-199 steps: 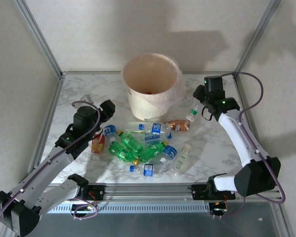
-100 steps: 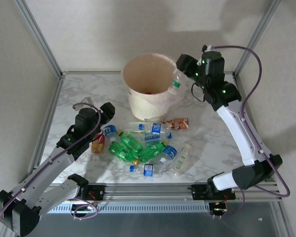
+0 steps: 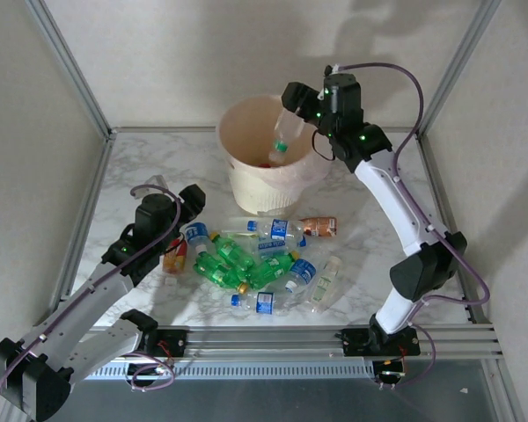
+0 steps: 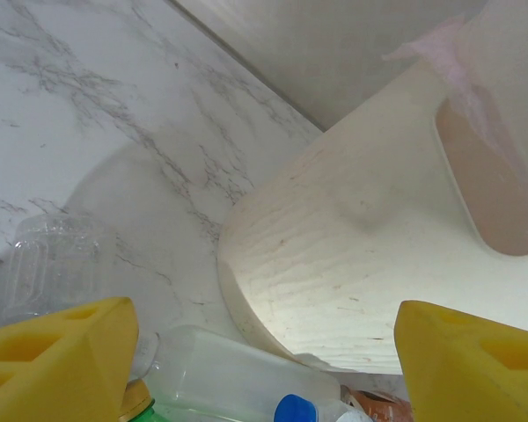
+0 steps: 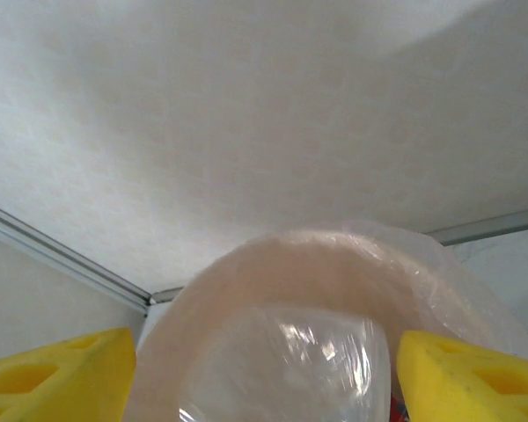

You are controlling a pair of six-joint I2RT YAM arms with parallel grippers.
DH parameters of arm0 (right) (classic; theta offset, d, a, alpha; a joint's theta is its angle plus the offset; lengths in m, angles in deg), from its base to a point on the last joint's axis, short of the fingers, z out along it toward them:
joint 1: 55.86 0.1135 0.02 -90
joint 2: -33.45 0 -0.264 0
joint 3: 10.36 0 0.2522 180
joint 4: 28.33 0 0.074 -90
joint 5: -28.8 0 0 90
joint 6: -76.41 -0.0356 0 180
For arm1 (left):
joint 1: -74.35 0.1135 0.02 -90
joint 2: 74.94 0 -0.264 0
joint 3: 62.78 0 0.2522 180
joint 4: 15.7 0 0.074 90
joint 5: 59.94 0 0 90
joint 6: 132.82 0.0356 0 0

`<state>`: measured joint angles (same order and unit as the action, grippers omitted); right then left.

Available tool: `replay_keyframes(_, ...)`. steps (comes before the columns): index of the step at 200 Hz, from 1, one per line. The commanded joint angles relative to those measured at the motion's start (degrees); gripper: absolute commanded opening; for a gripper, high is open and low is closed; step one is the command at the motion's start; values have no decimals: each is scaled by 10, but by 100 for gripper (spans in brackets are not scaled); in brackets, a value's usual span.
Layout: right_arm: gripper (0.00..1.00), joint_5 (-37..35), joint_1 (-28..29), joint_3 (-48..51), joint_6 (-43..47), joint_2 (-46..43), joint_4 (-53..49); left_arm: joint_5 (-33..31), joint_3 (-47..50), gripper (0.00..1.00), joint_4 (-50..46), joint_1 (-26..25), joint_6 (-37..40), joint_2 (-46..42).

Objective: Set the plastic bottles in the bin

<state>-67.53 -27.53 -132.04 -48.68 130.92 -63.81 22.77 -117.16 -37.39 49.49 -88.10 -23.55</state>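
A: From above?
B: The right end effector hung over the round cream-white bin; a clear green-capped plastic bottle was just below it, over the bin's mouth; the other small plastic bottles lay heaped on the marble desk by the left end effector.
A: Left wrist?
B: Fingers spread, empty.
A: Right wrist?
B: Fingers spread wider than the bottle; the drop seemed in hand; next, a pick from the heap.

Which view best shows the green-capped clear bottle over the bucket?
Top external: the clear green-capped plastic bottle shows whole, cap down, over the round cream-white bin. Right wrist: a blurred clear body. Left wrist: the bin's wall.
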Motion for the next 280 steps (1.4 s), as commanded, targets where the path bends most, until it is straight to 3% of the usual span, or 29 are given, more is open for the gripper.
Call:
replay_keyframes(1,81,-4,6,-17,11,2,6,-2,7,77,13,5,-7,-4)
replay_keyframes(71,82,-8,7,40,23,-78,8,8,3,76,22,5,-10,7)
replay_keyframes(151,86,51,7,383,14,-351,45,34,19,72,45,5,-24,21)
replay_keyframes(188,86,156,7,570,-43,-438,113,60,37,69,68,5,-39,43)
replay_keyframes(224,86,231,7,707,-102,-454,212,87,58,63,89,5,-51,62)
replay_keyframes(280,86,236,7,777,-118,-404,265,125,96,54,131,-2,-77,93)
